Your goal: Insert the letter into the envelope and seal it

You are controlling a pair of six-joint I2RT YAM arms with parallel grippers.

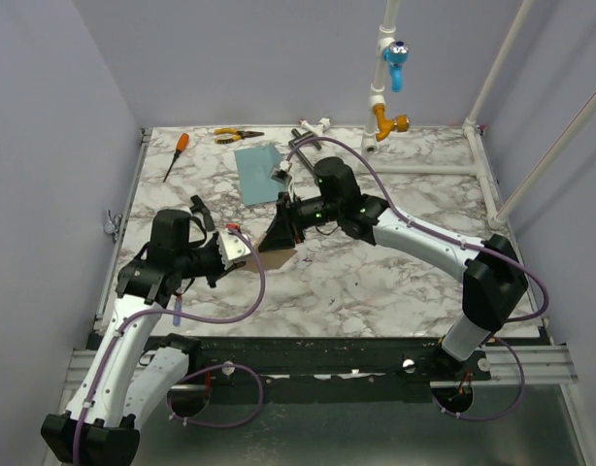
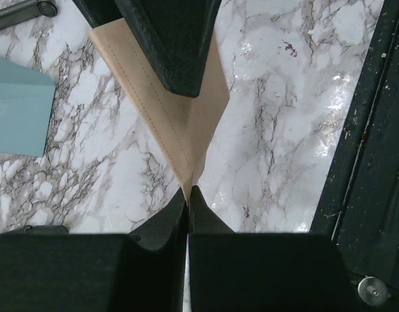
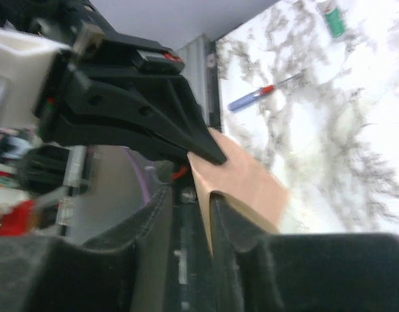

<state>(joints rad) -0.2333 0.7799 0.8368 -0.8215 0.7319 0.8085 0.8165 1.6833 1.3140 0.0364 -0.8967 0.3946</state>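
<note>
pinching envelope [image 2: 181, 133] in left jaws; right jaws seemingly ajar.

Two robot arms are in view, each ending in a black two-finger gripper, so two grippers: the left gripper [image 2: 188, 195] and the right gripper [image 3: 192, 198]. There is one pale peach paper envelope [image 2: 186, 130] and one light teal-blue paper letter [image 1: 259, 173]. In the upper left of the top view lie one orange-handled screwdriver [image 1: 175, 155] and one pair of yellow-handled pliers [image 1: 238, 136]. Towards the upper right sit one blue valve handle [image 1: 396, 60] and one orange pipe fitting [image 1: 390, 123]. There is one white marble-patterned table [image 1: 395, 272].
</note>
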